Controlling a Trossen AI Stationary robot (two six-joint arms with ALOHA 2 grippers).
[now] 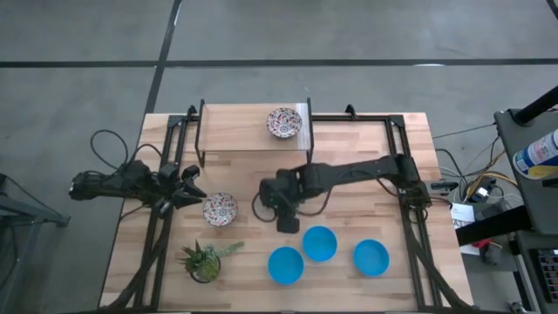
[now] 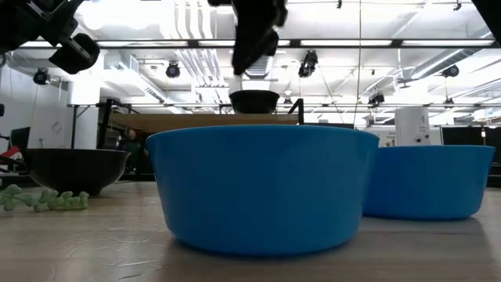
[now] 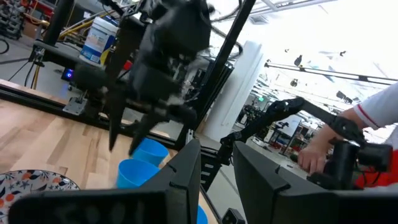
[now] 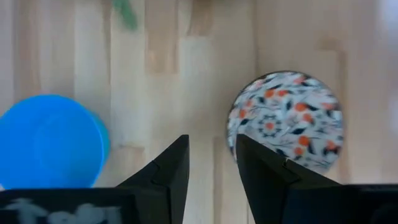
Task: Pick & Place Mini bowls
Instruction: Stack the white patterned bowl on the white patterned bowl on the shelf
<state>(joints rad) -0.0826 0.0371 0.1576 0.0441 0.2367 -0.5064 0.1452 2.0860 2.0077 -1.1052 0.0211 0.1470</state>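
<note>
Three plain blue mini bowls sit upright on the table near its near edge. One patterned mini bowl rests on the table left of centre, and another stands on the raised shelf at the far side. A third patterned bowl is on the table under my right arm. My right gripper hovers open above bare wood, pointing down, between the third patterned bowl and a blue bowl. My left gripper is open, just left of the first patterned bowl, touching nothing.
A small green potted plant stands near the table's near left corner. The raised wooden shelf and black frame rails border the work area. A person's hand shows in the room beyond the table. Bare wood lies right of centre.
</note>
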